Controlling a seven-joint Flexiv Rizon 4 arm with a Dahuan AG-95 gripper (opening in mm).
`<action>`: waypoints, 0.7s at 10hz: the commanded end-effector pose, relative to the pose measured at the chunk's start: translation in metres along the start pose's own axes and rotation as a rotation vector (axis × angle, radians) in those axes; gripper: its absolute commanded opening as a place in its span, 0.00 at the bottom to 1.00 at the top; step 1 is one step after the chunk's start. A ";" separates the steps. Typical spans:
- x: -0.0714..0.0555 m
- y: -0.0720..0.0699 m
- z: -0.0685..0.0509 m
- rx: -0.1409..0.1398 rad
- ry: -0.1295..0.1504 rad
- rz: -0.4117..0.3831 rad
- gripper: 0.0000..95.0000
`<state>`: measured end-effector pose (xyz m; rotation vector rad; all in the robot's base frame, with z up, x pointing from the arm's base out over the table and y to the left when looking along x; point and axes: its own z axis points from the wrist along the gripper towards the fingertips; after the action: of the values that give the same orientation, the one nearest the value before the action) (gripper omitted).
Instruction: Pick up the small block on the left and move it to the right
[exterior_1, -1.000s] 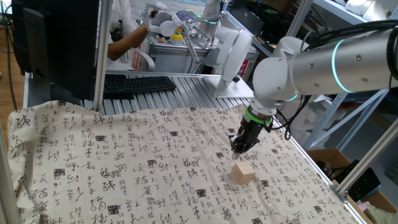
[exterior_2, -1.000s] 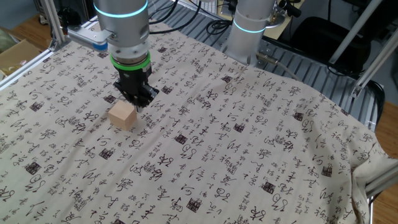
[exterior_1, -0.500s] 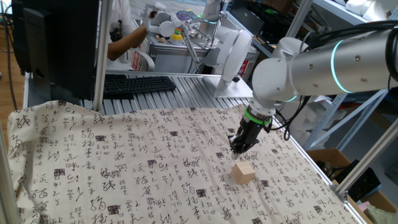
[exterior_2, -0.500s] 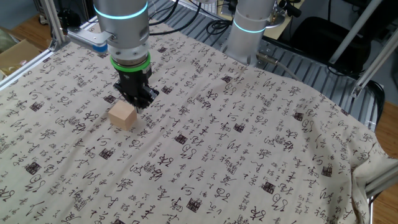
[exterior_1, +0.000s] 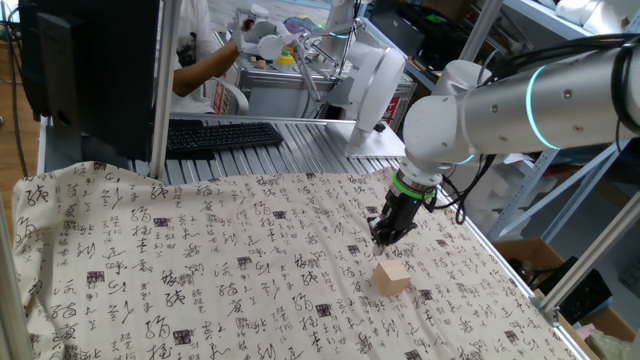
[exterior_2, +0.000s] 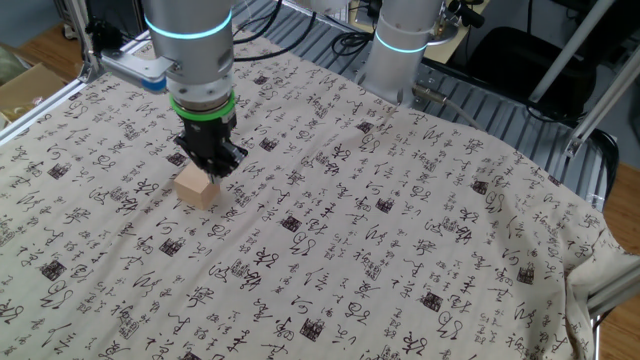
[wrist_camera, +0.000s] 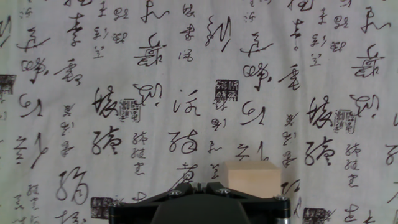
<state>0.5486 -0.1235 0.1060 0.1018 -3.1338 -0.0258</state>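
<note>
The small block (exterior_1: 392, 277) is a plain light-tan wooden cube lying on the cloth printed with calligraphy (exterior_1: 200, 260). It also shows in the other fixed view (exterior_2: 197, 187) and at the bottom of the hand view (wrist_camera: 252, 179). My gripper (exterior_1: 385, 236) hangs well above the cloth, higher than the block and slightly behind it. In the other fixed view the gripper (exterior_2: 210, 166) is at the block's upper edge. In the hand view the fingertips (wrist_camera: 194, 185) meet with nothing between them; the block sits to their right. The gripper is shut and empty.
A black keyboard (exterior_1: 220, 135) lies beyond the cloth's far edge, with a person and clutter behind it. A second robot's base (exterior_2: 405, 45) stands at the back. The table's edge and a metal frame (exterior_1: 520, 290) run close to the block.
In the other fixed view the arm has shifted slightly left, bringing the gripper closer over the block. The block has not moved.
</note>
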 end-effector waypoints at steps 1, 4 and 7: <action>0.000 -0.008 0.003 -0.005 -0.001 -0.001 0.00; 0.006 -0.027 0.012 -0.006 -0.015 -0.008 0.00; 0.012 -0.046 0.019 -0.011 -0.021 -0.026 0.00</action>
<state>0.5374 -0.1727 0.0861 0.1472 -3.1577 -0.0426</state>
